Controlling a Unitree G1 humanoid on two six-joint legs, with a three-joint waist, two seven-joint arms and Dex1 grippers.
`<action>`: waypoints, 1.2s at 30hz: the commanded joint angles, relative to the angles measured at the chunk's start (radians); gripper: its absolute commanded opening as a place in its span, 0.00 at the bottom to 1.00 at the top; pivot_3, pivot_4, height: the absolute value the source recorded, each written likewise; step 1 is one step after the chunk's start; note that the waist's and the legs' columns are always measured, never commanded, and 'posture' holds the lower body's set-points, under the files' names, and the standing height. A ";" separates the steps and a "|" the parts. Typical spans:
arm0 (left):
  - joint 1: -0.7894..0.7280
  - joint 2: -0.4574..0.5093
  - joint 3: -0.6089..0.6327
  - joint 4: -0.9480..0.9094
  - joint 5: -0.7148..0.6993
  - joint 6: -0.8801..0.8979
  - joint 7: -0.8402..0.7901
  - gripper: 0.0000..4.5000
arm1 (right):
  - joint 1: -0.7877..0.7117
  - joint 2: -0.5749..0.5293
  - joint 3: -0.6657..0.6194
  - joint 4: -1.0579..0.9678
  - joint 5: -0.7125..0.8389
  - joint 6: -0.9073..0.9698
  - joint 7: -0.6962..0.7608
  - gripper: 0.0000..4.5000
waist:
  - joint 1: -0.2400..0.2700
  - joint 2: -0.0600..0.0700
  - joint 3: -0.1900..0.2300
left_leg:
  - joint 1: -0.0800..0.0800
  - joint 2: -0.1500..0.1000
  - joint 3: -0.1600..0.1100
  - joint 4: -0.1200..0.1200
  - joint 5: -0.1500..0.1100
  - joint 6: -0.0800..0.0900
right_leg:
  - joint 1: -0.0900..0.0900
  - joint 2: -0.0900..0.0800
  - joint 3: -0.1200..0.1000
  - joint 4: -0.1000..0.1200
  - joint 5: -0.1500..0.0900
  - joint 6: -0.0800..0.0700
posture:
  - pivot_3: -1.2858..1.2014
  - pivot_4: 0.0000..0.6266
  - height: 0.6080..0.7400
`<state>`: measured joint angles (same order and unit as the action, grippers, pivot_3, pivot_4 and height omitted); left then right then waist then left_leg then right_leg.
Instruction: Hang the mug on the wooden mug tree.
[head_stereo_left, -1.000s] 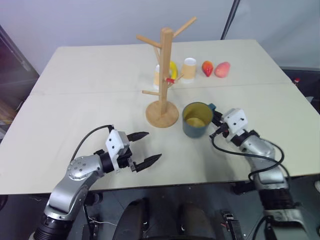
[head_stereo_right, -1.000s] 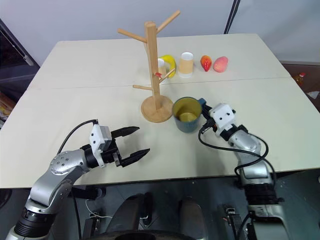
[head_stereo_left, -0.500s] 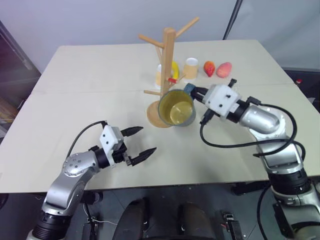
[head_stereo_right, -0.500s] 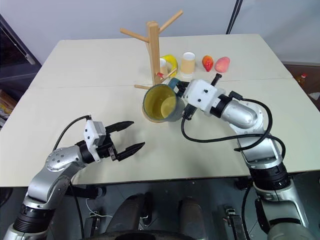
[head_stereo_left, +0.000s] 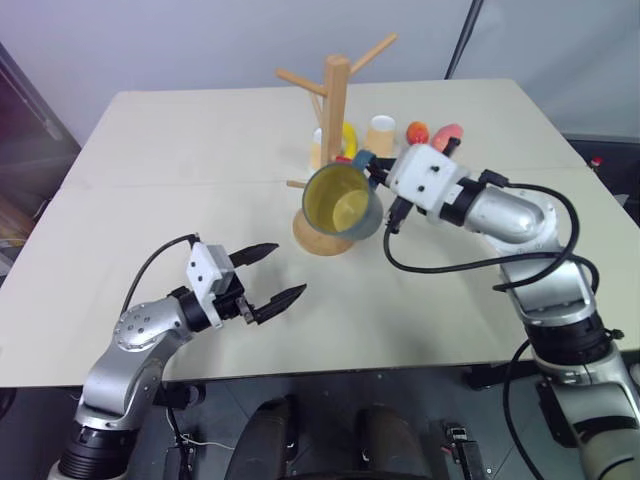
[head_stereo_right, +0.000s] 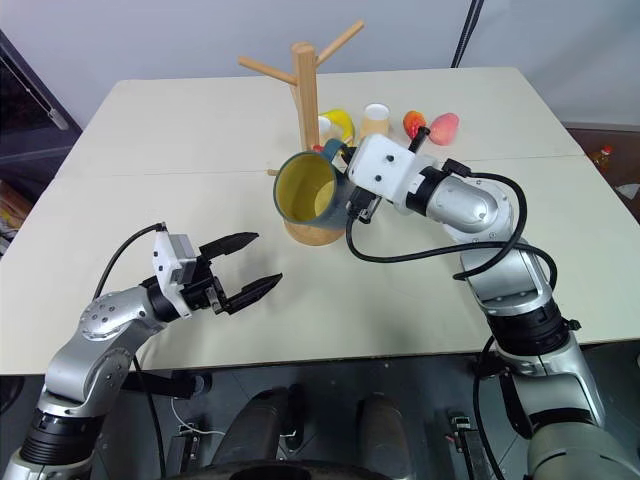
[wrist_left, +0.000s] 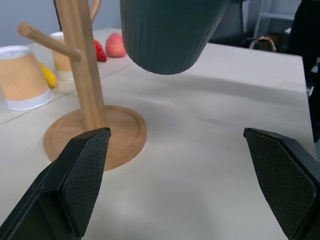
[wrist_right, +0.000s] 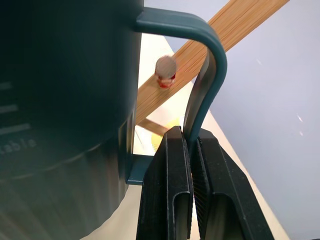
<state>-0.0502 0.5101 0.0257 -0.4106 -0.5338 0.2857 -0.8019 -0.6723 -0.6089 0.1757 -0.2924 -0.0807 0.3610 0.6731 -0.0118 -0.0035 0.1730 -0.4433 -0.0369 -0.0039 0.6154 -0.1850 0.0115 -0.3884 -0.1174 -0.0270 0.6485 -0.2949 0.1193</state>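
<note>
Pinching the loop handle: right claw (wrist_right: 190, 150) | the mug (head_stereo_left: 343, 200), dark teal, yellow-green inside, tipped mouth-outward, held off the worktop (head_stereo_left: 180, 150) beside the wooden mug tree (head_stereo_left: 333, 150) post | left claw (head_stereo_left: 268, 272) wide, holding nothing, low over worktop
</note>
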 joint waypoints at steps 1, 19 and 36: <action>-0.035 0.014 0.054 -0.081 -0.076 0.032 0.009 1.00 | -0.057 0.016 0.011 0.009 -0.021 -0.006 -0.005 0.02 | 0.000 0.000 0.000 | 0.000 0.000 0.000 0.000 0.000 0.000 | 0.000 0.000 0.000 0.000 0.000 0.000 | 0.52 0.24 1.00; -0.115 0.055 0.089 -0.160 -0.175 0.133 0.043 1.00 | -0.105 0.068 0.044 0.087 -0.079 0.001 -0.015 0.33 | 0.000 0.000 0.000 | 0.000 0.000 0.000 0.000 0.000 0.000 | 0.000 0.004 -0.001 0.000 0.000 0.001 | 0.52 0.24 1.00; -0.129 0.014 0.101 -0.076 -0.126 0.119 0.113 1.00 | 0.033 -0.030 -0.242 -0.034 0.170 0.017 0.081 0.65 | 0.007 -0.002 0.001 | 0.000 0.000 0.000 0.000 0.000 0.000 | 0.001 0.001 -0.001 -0.001 0.000 0.001 | 0.52 0.24 1.00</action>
<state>-0.1727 0.5309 0.1012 -0.4891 -0.6725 0.4236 -0.7105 -0.6506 -0.6389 -0.0030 -0.2842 0.0259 0.3687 0.7435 -0.0052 -0.0056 0.1738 -0.4431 -0.0372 -0.0041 0.6153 -0.1850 0.0117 -0.3868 -0.1162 -0.0280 0.6476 -0.2945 0.1201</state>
